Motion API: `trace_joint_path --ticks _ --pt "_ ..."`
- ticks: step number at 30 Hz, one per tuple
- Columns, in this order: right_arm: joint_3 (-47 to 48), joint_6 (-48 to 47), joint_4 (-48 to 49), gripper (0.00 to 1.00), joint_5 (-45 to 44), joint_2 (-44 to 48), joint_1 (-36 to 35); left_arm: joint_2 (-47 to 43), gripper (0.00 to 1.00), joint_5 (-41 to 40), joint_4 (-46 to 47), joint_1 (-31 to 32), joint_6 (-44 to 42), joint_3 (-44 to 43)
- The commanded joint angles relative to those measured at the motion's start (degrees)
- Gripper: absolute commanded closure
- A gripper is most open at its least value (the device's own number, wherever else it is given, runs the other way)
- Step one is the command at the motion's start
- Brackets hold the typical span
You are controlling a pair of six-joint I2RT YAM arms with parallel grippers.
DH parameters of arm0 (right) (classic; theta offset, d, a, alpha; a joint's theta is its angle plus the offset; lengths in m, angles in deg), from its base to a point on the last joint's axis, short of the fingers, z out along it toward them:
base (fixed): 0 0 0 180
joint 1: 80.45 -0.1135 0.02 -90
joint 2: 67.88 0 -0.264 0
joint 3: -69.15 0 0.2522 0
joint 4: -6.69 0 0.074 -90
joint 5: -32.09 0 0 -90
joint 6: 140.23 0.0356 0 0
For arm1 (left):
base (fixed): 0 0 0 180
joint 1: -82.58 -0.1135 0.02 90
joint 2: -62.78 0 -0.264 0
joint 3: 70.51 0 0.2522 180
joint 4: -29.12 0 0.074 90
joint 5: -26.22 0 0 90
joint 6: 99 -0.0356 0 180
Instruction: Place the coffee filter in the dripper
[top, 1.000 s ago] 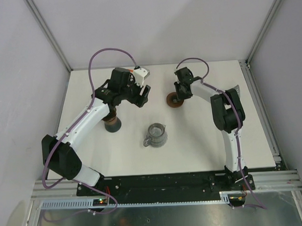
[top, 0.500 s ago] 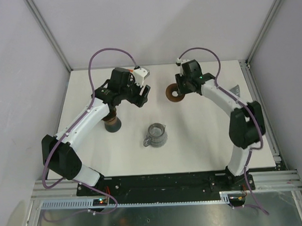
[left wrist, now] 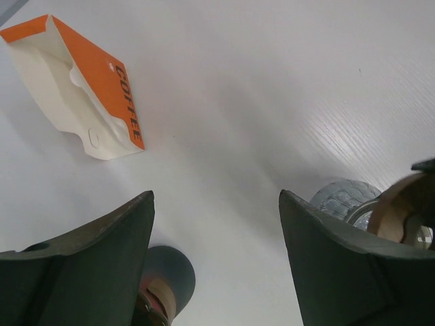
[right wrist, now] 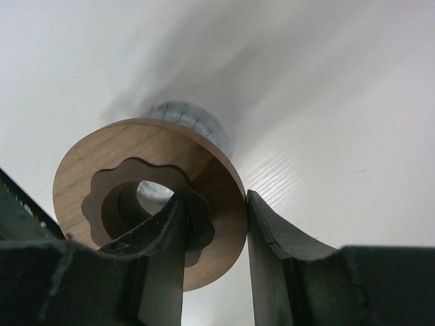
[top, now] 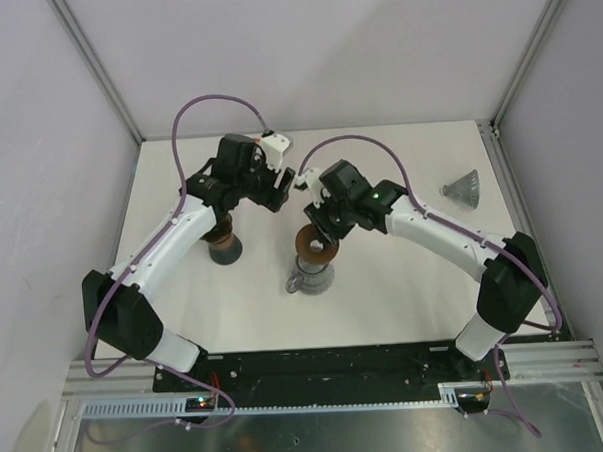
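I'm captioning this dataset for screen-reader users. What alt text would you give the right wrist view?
The right gripper pinches a wooden ring with a scalloped hole, one finger through the hole and the other outside the rim. Behind the ring, partly hidden, a ribbed glass vessel stands on the white table.

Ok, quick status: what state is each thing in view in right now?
Glass jug: upright on the table.
Wooden ring: held tilted above the jug.
Right gripper: shut on the ring.
Left gripper: open, empty.
Glass cone: lying on its side, far right.
Orange packet: standing open on the table.
Dark grey cup: on the table, partly under the left arm.
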Motion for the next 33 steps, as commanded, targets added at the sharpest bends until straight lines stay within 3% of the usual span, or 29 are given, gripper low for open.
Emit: trace_joint_path --ticks 1,13,21,33 --pt "-0.8 -1.7 -2.3 1.0 0.7 0.3 -2.3 -3.3 0.21 -1.2 0.6 -0.8 -0.7 -1.1" --pt "-1.6 -1.4 2.1 0.9 -0.6 -4.1 -3.9 -4.6 0.21 -0.8 0.6 -1.9 -0.5 -0.6" --pt "-1.6 -1.6 3.0 0.79 -1.4 -6.2 -3.9 -4.7 0.21 -0.3 0.6 -2.2 -0.5 -0.3" --pt "-1.6 -2.5 2.1 0.52 -0.1 -6.2 -4.0 -4.5 0.21 0.1 0.6 -2.2 -0.6 -0.3"
